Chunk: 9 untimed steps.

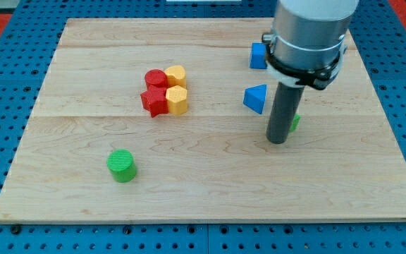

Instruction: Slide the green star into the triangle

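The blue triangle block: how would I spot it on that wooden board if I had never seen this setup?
Start at the wooden board and find the thick dark rod standing on the view's right half; my tip rests there. Just to the rod's left, toward the view's top, lies the blue triangle. Unlike the other blue block near the board's top edge, it tapers to a wedge and sits closest to the rod.

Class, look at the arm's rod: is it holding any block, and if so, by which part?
Nothing is held. My tip only rests on the board, right beside the green star, which is mostly hidden behind the rod; the blue triangle lies apart, up-left.
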{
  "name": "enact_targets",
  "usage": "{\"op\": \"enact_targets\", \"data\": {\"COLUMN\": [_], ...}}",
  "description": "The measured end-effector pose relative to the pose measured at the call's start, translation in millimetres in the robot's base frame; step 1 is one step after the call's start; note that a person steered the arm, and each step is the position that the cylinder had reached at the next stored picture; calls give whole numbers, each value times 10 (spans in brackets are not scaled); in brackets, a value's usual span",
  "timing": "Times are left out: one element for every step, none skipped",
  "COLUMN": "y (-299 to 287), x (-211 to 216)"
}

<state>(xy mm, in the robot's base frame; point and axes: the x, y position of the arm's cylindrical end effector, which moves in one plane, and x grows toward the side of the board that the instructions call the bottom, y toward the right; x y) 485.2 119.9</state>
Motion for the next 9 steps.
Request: {"op": "enact_targets", "data": {"y": [403,884,1094,438,263,188,97,275,377], "x": [-14,-15,-147,-219,-261,-544,-685,-1204,-1778]}}
